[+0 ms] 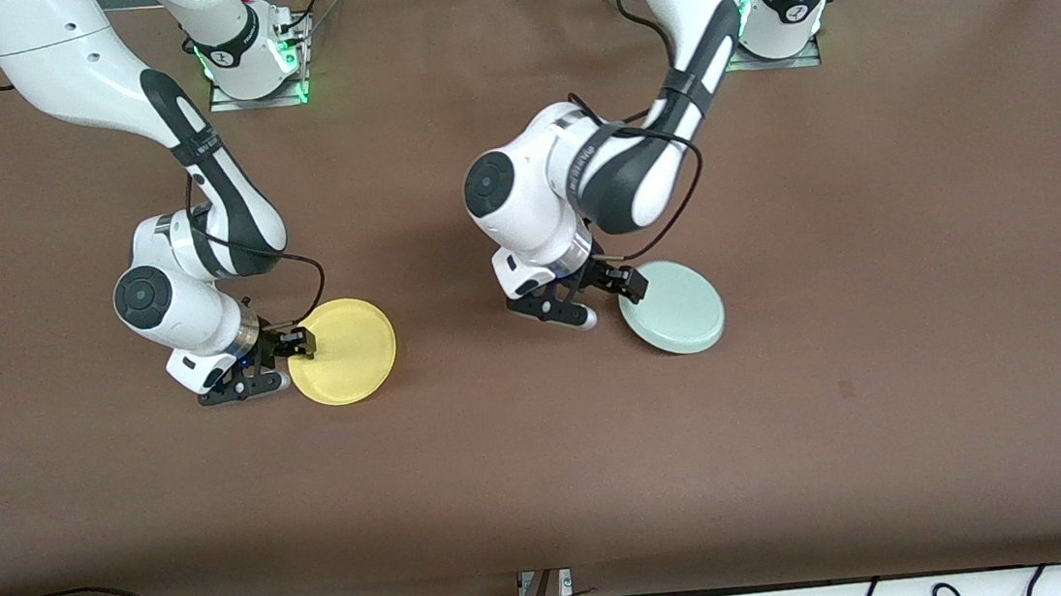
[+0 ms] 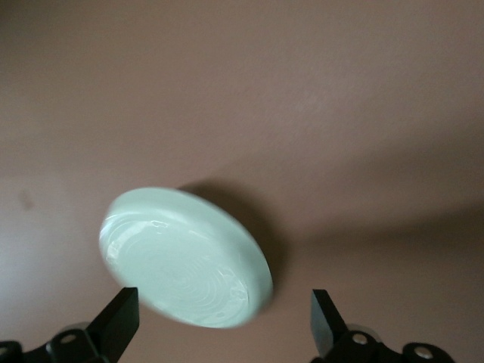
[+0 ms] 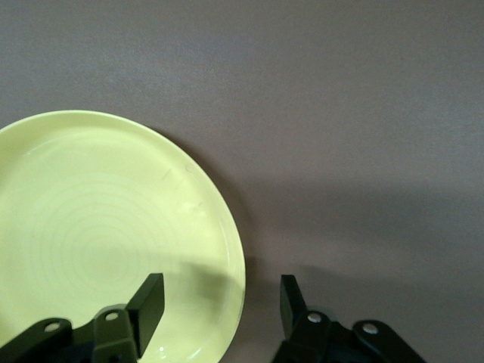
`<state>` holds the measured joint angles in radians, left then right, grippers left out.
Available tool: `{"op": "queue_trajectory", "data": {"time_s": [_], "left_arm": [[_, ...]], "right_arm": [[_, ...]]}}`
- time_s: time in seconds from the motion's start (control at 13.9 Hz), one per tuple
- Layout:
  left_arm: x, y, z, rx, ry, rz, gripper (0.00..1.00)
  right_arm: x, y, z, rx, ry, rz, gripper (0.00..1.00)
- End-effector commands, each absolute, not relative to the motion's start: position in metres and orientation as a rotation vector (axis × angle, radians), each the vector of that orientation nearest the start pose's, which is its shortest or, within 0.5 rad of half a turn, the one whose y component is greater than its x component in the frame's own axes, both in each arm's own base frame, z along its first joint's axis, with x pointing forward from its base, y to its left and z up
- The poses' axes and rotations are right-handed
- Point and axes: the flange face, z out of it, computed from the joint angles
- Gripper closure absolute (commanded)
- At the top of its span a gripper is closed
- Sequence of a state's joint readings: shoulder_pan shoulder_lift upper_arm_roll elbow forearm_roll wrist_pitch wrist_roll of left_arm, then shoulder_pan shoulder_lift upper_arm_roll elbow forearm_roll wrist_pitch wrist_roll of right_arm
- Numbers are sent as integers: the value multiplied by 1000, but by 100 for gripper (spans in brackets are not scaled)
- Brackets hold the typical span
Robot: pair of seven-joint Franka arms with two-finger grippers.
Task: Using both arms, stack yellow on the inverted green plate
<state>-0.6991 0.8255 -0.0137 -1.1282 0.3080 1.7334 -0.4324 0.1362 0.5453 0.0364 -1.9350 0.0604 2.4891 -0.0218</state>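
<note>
On the brown table [image 1: 872,207], at about nine o'clock from the middle of the front view, the right gripper [image 1: 276,359] sits low at the edge of the yellow plate [image 1: 346,352]. Its jaws are open and straddle that edge: in the right wrist view one finger [image 3: 147,302] lies over the plate [image 3: 106,234] and the other over bare table, and they hold nothing. The yellow plate lies flat and upright toward the right arm's end of the table, its rings showing inside the rim.

Just past the middle, at about three o'clock, the left gripper [image 1: 601,297] hangs beside the green plate [image 1: 676,307]. Its jaws are wide open and empty, one finger [image 1: 631,282] close to the plate's edge. In the left wrist view the plate [image 2: 185,255] appears between and ahead of the two fingertips [image 2: 121,318]. The green plate's face shows faint rings, with a shadow under one side. The two plates lie well apart, at a similar distance from the front camera.
</note>
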Motion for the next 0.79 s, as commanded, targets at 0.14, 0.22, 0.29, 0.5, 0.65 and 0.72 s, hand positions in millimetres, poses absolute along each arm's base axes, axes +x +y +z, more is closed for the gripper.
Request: {"op": "queue_trajectory", "data": {"time_s": [0.14, 0.22, 0.29, 0.5, 0.65, 0.72], "left_arm": [[651, -361, 369, -2915, 243, 18, 0], [662, -331, 390, -2939, 216, 7, 0], [670, -301, 410, -2943, 190, 11, 0], [683, -212, 461, -2944, 21, 54, 0], [683, -160, 493, -2945, -47, 69, 0], [680, -142, 510, -2968, -32, 78, 0]], "right_arm": [[619, 104, 197, -3074, -242, -18, 62], [619, 103, 194, -3074, -237, -13, 69], [619, 103, 190, -3074, -236, -16, 73], [618, 103, 185, -3075, -236, -16, 79], [619, 105, 189, -3075, -224, -17, 99], [620, 107, 193, -3073, -226, -24, 100]]}}
